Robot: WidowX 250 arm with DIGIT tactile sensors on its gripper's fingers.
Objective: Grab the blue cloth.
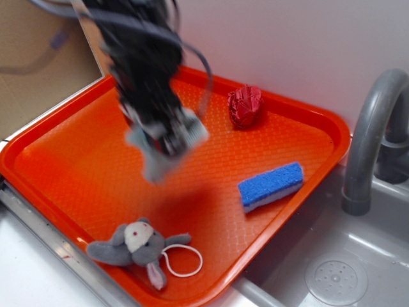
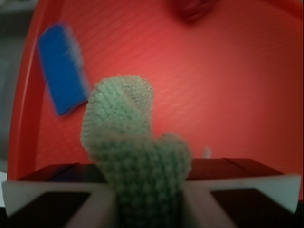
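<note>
Cloth [image 2: 137, 166] is pinched between the gripper's [image 1: 167, 142] jaws and hangs clear above the middle of the tray [image 1: 57, 160], so the grab looks done. Sponge [image 1: 271, 185] lies near the right edge, ball [image 1: 245, 106] by the far edge, plush [image 1: 137, 246] at the near edge.

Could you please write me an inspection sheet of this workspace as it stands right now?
Surface: orange tray, textured, beside a grey sink.
Job's things: blue cloth pinched between the fingers, lifted off the tray.
Clutter: blue sponge, red crumpled ball, grey plush toy with a white string loop.
Grippers: gripper shut on the cloth, motion-blurred.
Cables: grey cable looping along the arm.
Surroundings: grey faucet, white wall, cardboard at left.
</note>
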